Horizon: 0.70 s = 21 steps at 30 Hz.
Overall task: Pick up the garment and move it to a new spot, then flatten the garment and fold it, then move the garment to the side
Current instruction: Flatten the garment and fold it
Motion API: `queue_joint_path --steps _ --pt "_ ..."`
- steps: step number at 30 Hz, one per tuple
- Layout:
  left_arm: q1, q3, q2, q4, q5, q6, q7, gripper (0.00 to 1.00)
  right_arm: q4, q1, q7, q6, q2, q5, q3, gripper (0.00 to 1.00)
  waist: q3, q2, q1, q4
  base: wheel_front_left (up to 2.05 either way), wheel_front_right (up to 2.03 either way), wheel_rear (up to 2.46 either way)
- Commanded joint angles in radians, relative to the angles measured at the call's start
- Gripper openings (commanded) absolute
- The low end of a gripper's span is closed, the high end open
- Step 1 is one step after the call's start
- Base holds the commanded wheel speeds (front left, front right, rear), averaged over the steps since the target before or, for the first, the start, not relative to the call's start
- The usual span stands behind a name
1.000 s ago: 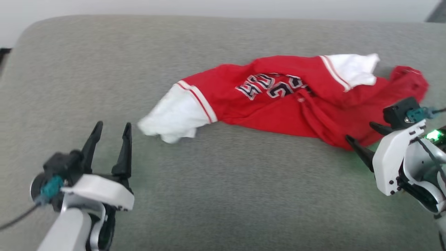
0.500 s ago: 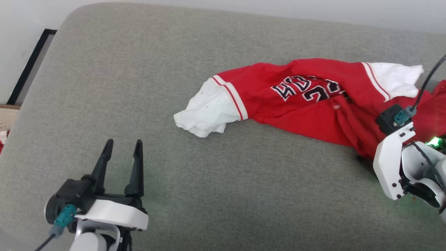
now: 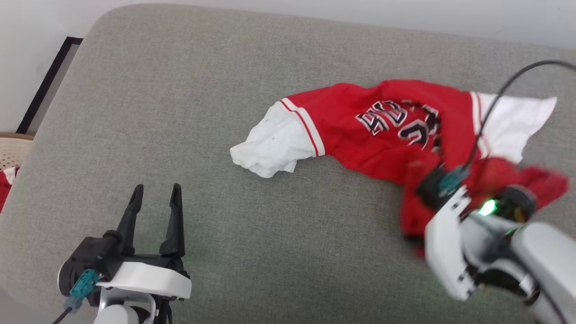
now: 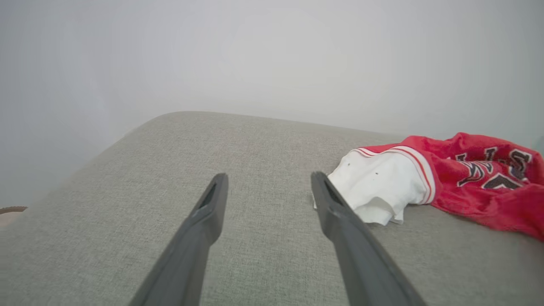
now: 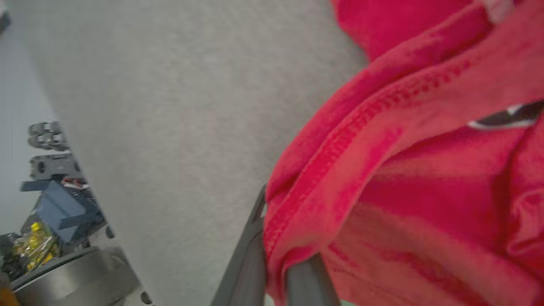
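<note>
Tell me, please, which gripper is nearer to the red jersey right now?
Right. The right gripper is shut on a fold of the red jersey at its near edge. The left gripper stands open over the grey cushion, apart from the white sleeve.

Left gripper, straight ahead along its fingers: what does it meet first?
Probably only bare grey cushion: the left gripper is open and aims left of the white sleeve of the garment, likely missing it, though depth is unclear.
</note>
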Motion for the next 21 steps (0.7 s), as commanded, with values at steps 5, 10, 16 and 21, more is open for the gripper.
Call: queue_joint_path --steps 5,10,16,21 --pt "0.009 0.011 -0.008 -0.003 0.009 -0.006 -0.005 1.0 -0.165 0.017 0.084 0.0 0.002 0.055 0.1 0.0 -0.006 0.0 0.0 -0.007 0.0 0.0 0.0" --pt "0.003 0.011 -0.005 -0.016 0.0 -0.007 -0.005 1.0 -0.262 0.046 0.151 0.0 0.008 0.082 0.208 0.0 -0.015 0.0 0.0 -0.001 0.0 0.0 0.0" --pt "0.013 0.014 0.008 -0.026 -0.007 -0.007 -0.005 1.0 -0.333 0.112 0.217 0.0 0.011 0.145 0.311 0.0 -0.021 0.0 0.0 0.006 0.0 0.0 0.0" --pt "0.015 0.02 0.014 -0.03 -0.009 -0.006 -0.005 1.0 -0.364 0.155 0.228 0.0 0.005 0.164 0.334 0.0 -0.02 0.0 0.0 0.004 0.0 0.0 0.0"
